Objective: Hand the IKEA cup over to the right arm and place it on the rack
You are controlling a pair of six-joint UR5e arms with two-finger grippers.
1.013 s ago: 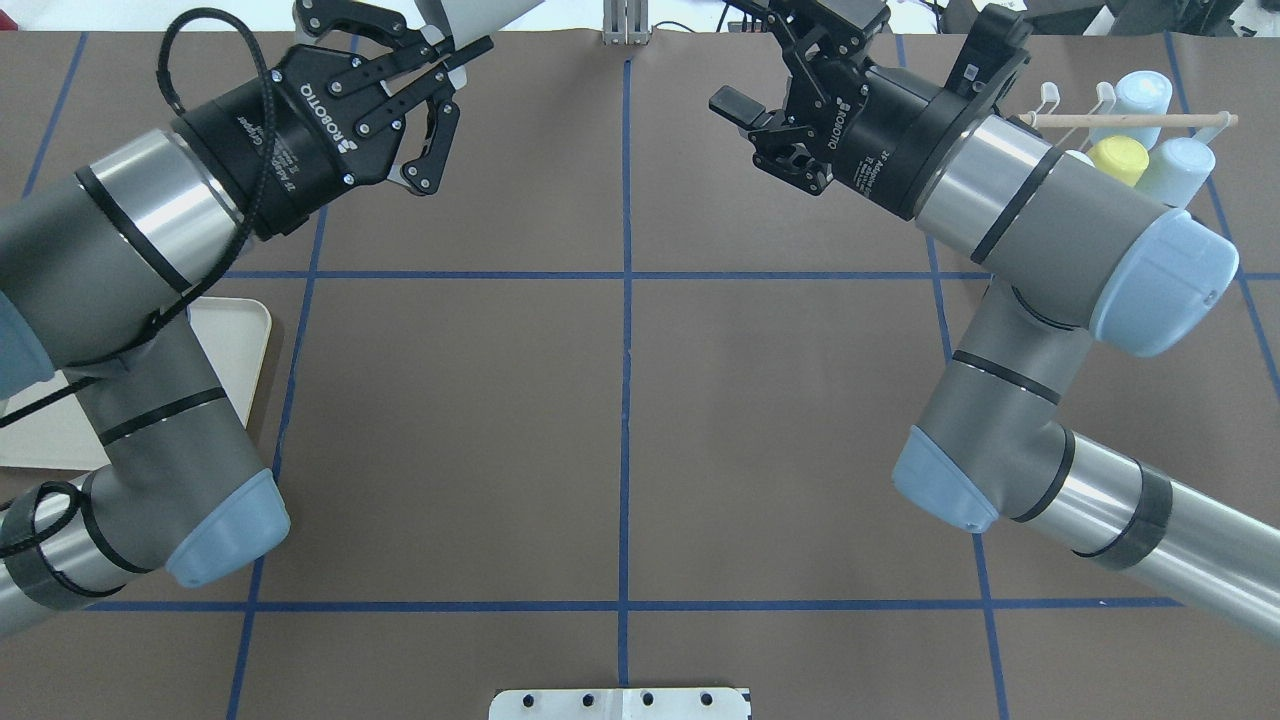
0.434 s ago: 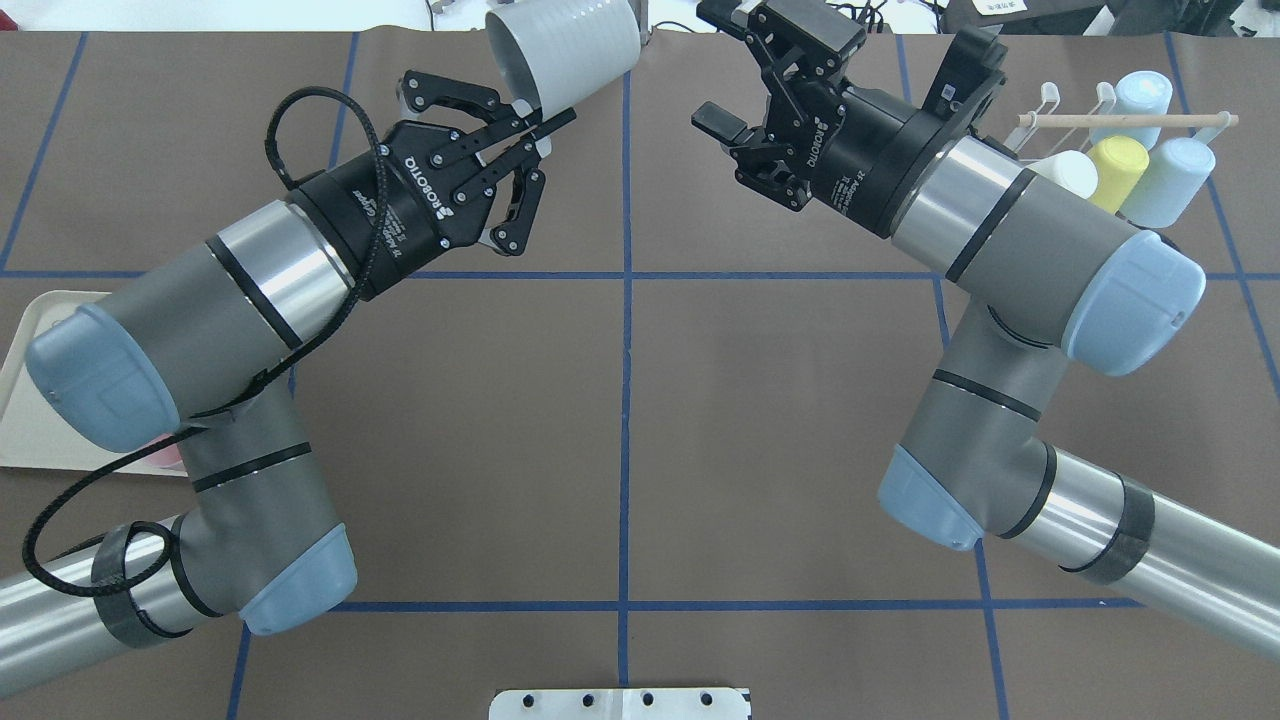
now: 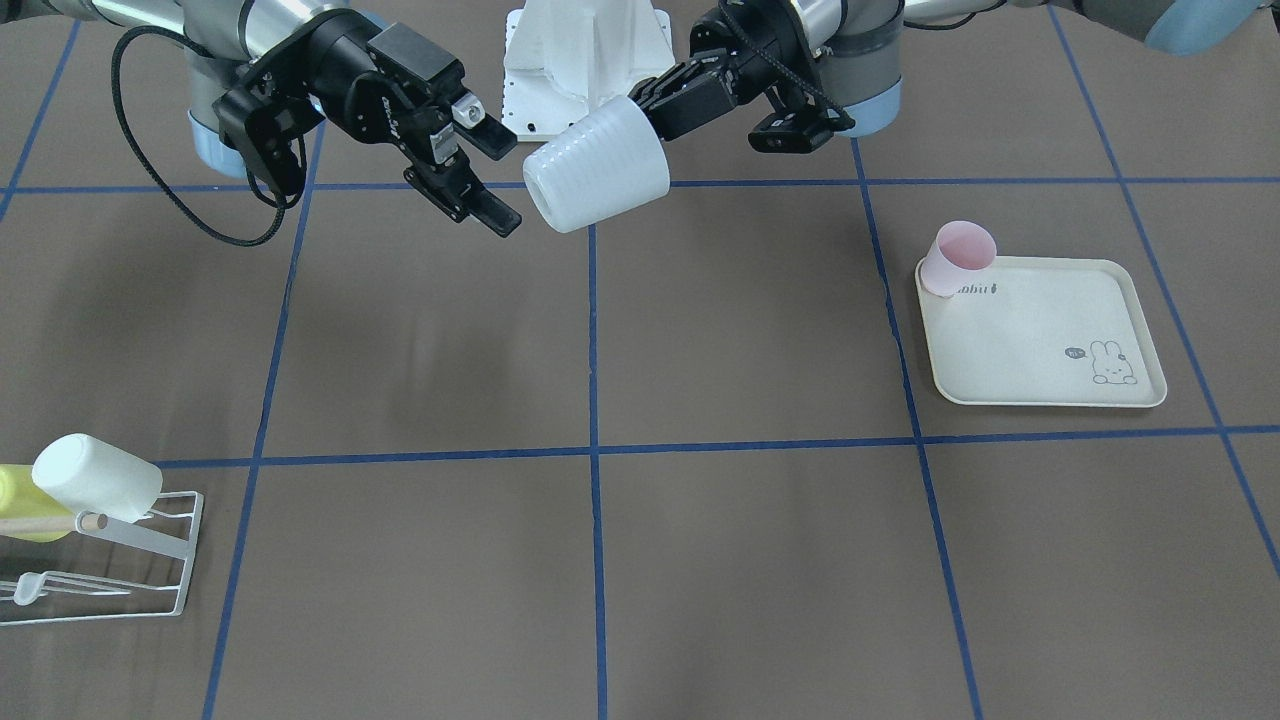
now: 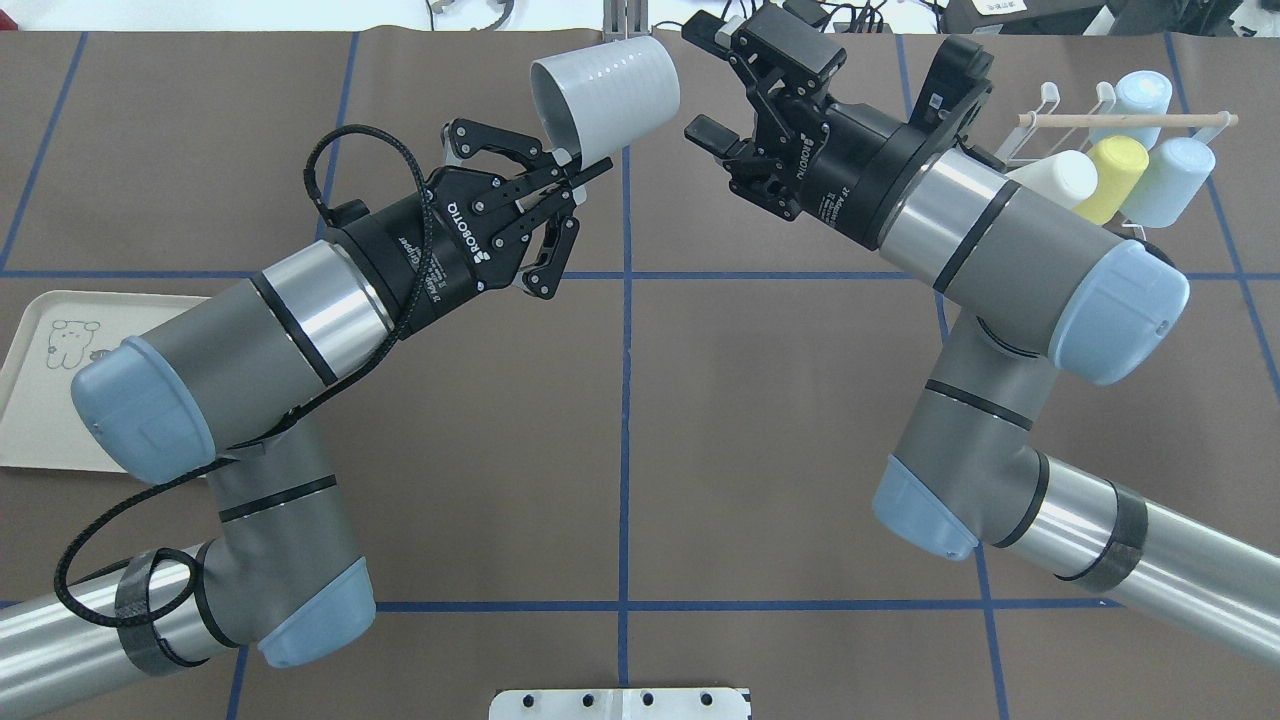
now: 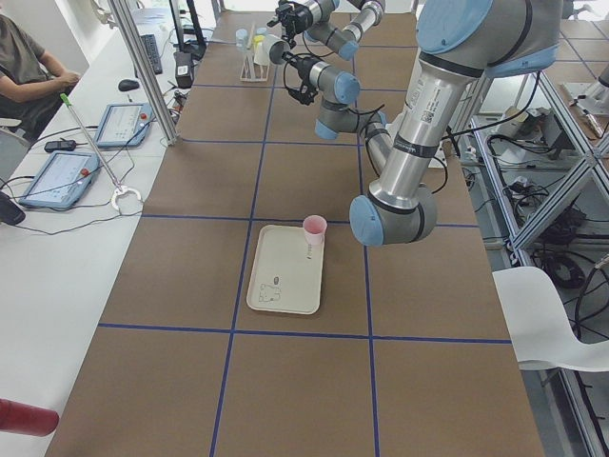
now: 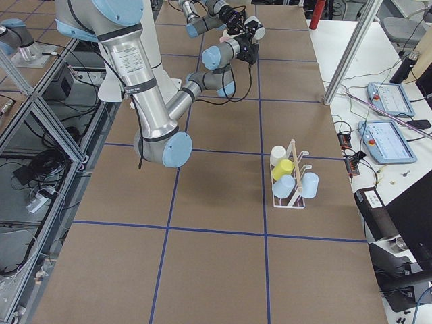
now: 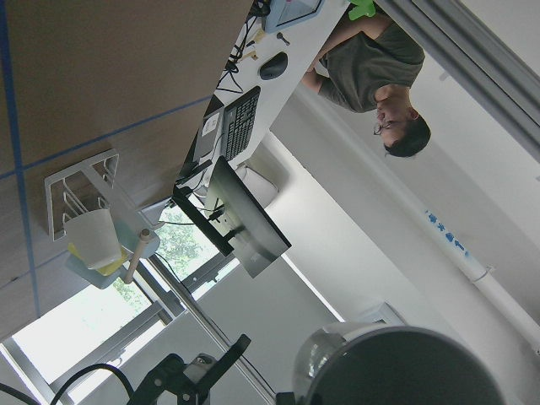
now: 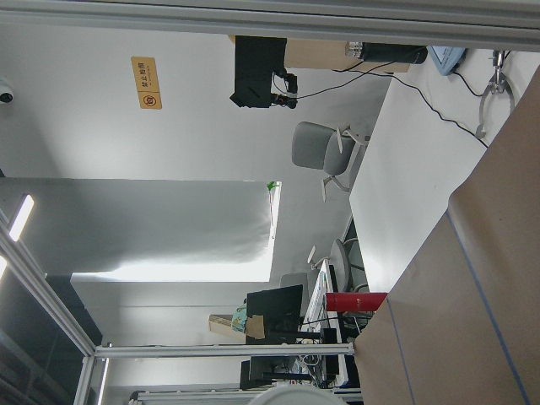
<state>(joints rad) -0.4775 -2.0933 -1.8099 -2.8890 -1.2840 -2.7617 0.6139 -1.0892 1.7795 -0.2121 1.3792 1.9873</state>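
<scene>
The IKEA cup [image 4: 612, 92] is white and ribbed, held on its side in the air over the table's far middle. My left gripper [image 4: 580, 168] is shut on its rim, at the open end. The cup's base points at my right gripper [image 4: 703, 82], which stands open a short gap away, apart from the cup. In the front-facing view the cup [image 3: 597, 165] hangs between the left gripper [image 3: 648, 105] and the right gripper [image 3: 497, 180]. The white wire rack [image 4: 1040, 100] with its wooden dowel stands at the far right behind the right arm.
On the rack [image 3: 150, 545] hang a white cup [image 3: 95, 477], a yellow cup [image 4: 1115, 165] and two pale blue ones. A cream rabbit-print tray [image 3: 1040, 340] lies on my left side with a pink cup [image 3: 960, 255] at its corner. A person sits beyond the table's far edge.
The left arm has swung the white cup down and toward the middle, close to the right gripper. The right gripper has shifted slightly toward the cup and stays open.
</scene>
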